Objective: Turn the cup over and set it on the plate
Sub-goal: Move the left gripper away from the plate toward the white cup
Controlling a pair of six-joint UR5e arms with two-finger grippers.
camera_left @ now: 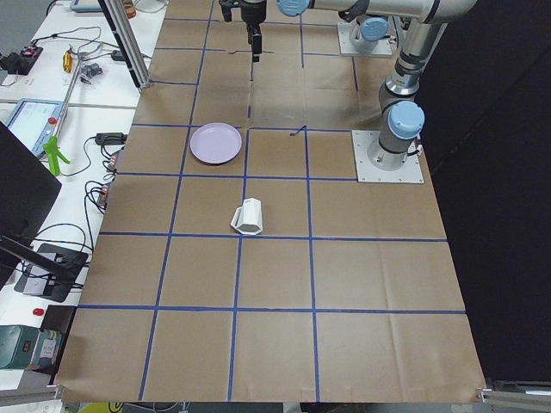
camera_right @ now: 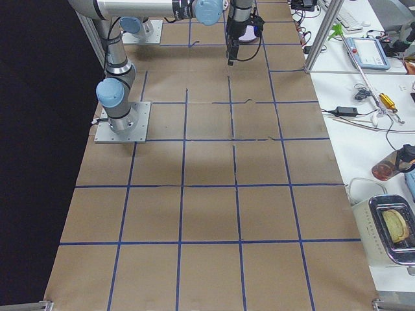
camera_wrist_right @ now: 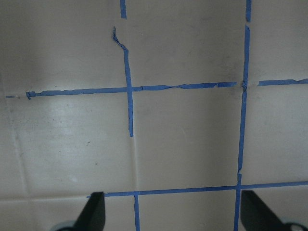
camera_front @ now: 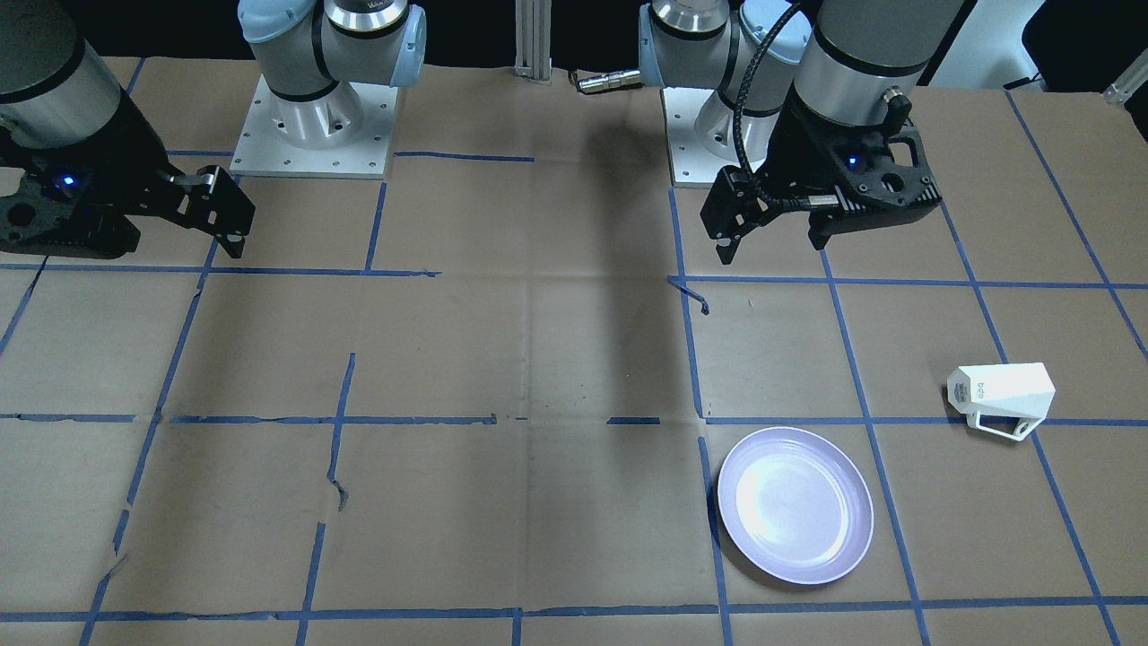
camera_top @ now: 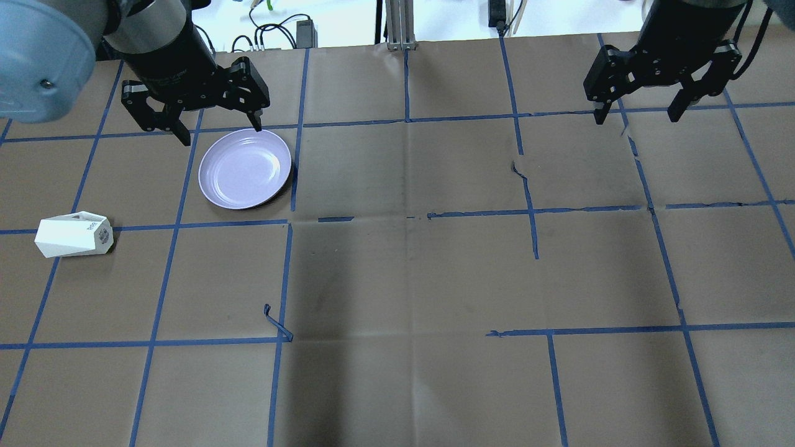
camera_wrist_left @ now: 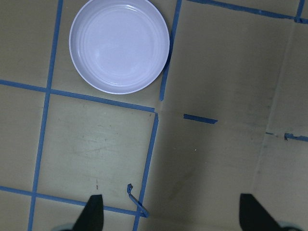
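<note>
The white faceted cup lies on its side on the paper-covered table, handle toward the operators' side. It also shows in the overhead view and in the exterior left view. The pale lavender plate sits empty about a plate's width from the cup. My left gripper is open and empty, hovering above the table by the plate's far edge. My right gripper is open and empty, far from both.
Brown paper with a grid of blue tape lines covers the table. A loose curl of tape sticks up near the middle. Both arm bases stand at the robot's edge. Cables and devices lie beyond the table's far edge.
</note>
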